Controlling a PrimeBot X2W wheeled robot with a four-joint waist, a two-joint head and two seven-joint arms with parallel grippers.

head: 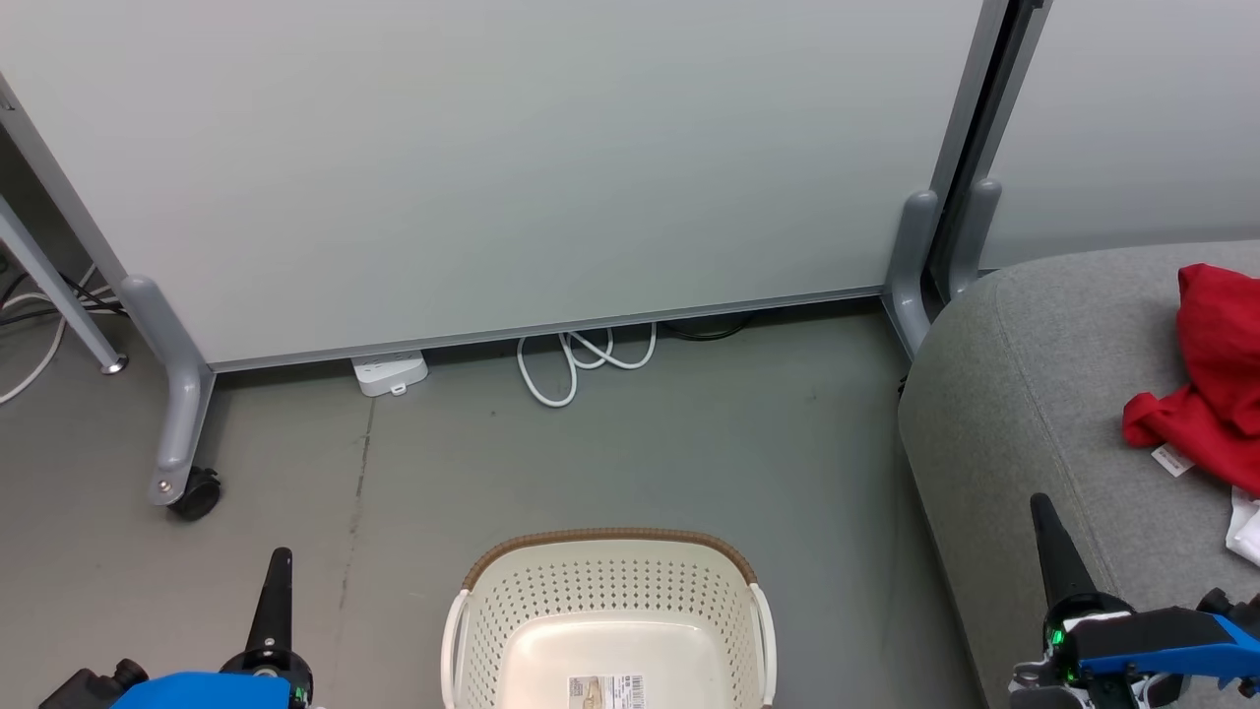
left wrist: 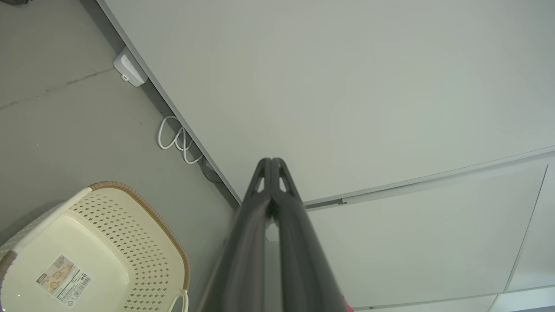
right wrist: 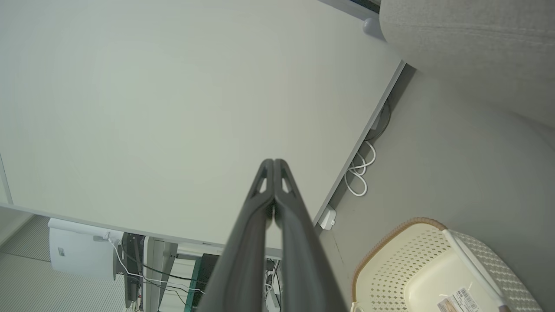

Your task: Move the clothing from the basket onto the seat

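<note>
Floor (head: 689, 443), basket (head: 610, 581), clothing (head: 1216, 384) on seat (head: 1024, 394), left pincer (left wrist: 271, 161) closed, right pincer (right wrist: 274, 161) closed

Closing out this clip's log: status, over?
Left gripper, right gripper shut, empty. Cream perforated plastic basket empty where seen. Red jersey clothing lies on grey fabric seat. Nothing between them.

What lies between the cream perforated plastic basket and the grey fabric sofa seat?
Bare grey floor separates the cream perforated basket from the grey fabric seat, in the head view.

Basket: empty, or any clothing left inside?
Empty, as far as visible: the basket shows a bare bottom with just its label sticker. Red clothing lies on the seat.
</note>
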